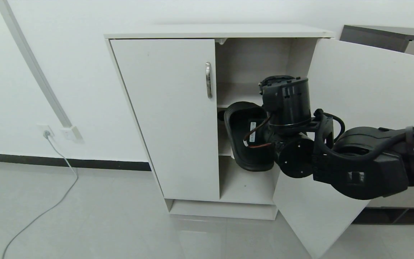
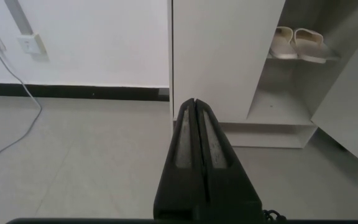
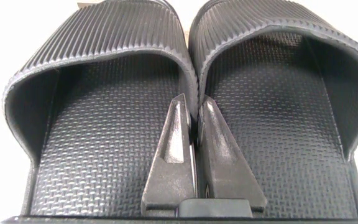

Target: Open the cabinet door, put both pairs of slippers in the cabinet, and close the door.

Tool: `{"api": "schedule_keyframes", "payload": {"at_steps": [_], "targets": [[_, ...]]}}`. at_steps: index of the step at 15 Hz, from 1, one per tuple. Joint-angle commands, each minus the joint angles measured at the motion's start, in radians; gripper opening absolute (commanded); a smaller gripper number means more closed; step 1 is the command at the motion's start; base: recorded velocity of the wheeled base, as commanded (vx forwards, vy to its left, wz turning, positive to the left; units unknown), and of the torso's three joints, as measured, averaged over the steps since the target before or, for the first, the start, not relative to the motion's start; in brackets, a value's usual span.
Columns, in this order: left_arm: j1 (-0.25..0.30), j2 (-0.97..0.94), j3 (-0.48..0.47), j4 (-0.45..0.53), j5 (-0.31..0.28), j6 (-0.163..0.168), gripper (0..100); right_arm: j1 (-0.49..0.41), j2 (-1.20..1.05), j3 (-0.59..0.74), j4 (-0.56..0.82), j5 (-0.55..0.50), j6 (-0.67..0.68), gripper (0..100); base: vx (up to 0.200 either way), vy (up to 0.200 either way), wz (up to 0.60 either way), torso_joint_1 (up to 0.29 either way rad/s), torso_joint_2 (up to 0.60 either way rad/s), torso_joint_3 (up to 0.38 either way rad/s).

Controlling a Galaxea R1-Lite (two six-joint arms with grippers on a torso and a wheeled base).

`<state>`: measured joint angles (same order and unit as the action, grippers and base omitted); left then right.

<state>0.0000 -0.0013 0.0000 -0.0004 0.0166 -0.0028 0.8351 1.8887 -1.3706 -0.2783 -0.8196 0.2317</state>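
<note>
Black slippers [image 3: 104,81] pinched at adjoining inner walls between right fingers [image 3: 169,155]; left fingers [image 2: 184,143] pressed together.

Plain indoor room, perhaps a lab: white cabinet [image 1: 164,118] — grey tiled floor [image 1: 84,223] (wall socket [image 1: 45,130])

A white wall [image 1: 67,54] meets the glossy grey tiled floor [image 1: 102,223] at a black skirting strip [image 1: 49,160]. A pale duct [image 1: 31,57] slants down to a small box [image 1: 71,133]; beside it, a grey cable [image 1: 63,190] trails from a socket [image 1: 45,130] across the floor. A grey unit [image 1: 383,36] stands far right.
</note>
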Motion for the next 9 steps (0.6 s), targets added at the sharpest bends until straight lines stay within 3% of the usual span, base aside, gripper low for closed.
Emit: {"api": "schedule_keyframes", "payload": {"at_steps": [1, 9], "targets": [[0.000, 0.001, 0.000, 0.000, 0.000, 0.000, 0, -0.008, 0.009, -0.005, -0.002, 0.000, 0.000, 0, 0.200, 0.000, 0.00, 0.002, 0.01, 0.007], [0.000, 0.001, 0.000, 0.000, -0.001, 0.000, 0, -0.008, 0.024, -0.019, -0.001, 0.000, -0.002, 0, 0.200, 0.000, 0.00, 0.004, 0.00, 0.001]]}}
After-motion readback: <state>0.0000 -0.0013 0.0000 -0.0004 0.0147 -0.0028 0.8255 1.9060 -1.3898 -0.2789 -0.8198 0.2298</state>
